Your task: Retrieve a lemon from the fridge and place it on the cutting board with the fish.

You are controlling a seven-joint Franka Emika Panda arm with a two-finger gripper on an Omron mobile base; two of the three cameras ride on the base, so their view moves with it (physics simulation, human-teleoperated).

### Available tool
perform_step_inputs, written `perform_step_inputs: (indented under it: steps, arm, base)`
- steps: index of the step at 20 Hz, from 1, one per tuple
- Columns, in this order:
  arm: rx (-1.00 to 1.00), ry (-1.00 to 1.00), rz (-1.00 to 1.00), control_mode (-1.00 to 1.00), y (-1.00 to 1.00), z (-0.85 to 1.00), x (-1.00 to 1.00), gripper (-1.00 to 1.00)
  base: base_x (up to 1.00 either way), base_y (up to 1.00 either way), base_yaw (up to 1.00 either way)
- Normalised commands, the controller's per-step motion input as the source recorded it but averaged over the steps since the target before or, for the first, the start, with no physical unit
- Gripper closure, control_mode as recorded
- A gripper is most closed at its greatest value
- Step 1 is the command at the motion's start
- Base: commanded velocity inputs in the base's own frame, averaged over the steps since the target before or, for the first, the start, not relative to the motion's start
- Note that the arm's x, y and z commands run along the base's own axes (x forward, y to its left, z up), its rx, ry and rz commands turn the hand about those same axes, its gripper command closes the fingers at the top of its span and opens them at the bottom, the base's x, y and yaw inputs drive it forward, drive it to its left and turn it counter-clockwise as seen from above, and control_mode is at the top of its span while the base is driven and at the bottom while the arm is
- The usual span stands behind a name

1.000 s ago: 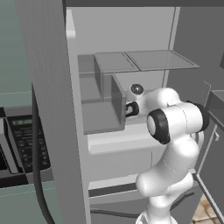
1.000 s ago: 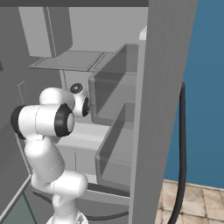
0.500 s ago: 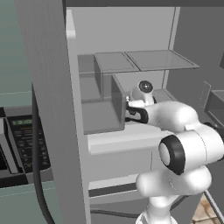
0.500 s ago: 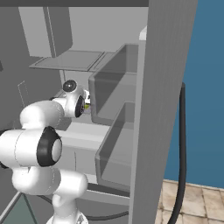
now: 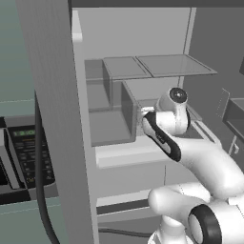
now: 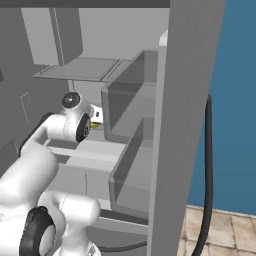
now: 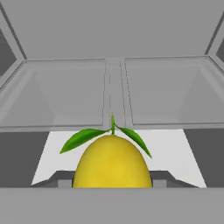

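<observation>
Between the fingers of the gripper, dead centre: lemon, leaves up, flanks meeting a finger tip on either side. Jaws narrowed to fruit width and judged closed on it; contact faces cut off at the hand view's lower edge. Ahead of the hand: pale shelf of the fridge, with glass shelves above and beyond. Close beside the hand in the right base view: clear bin. Step in hand, as judged: withdrawal of the fruit from the compartment. Recommended: grip left as it stands, straight pull back along the finger axis, wrist level, no sideways swing until clear of bin wall and door edge. Risk noted: round skin rolling out under a jolt.
</observation>
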Motion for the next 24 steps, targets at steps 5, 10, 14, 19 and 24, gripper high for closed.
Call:
perform_step_inputs:
  steps: [5,10,14,19,24]
  arm:
    - [-0.04,0.06,0.00,-1.00,-0.08,0.48,-0.95,1.00]
    - [-0.03,0.15,0.00,-1.00,-0.01,0.31,-0.82,1.00]
    - [-0.01,0.16,0.00,-1.00,0.00,0.23,-0.84,1.00]
    - [0.00,0.12,0.00,-1.00,0.00,0.19,-0.81,1.00]
    - [0.00,0.01,0.00,-1.00,0.00,0.08,-0.73,1.00]
  base:
    - [0.00,0.00,0.00]
    - [0.00,0.00,0.00]
    - [0.00,0.00,0.00]
    - [0.00,0.00,0.00]
    - [0.00,0.00,0.00]
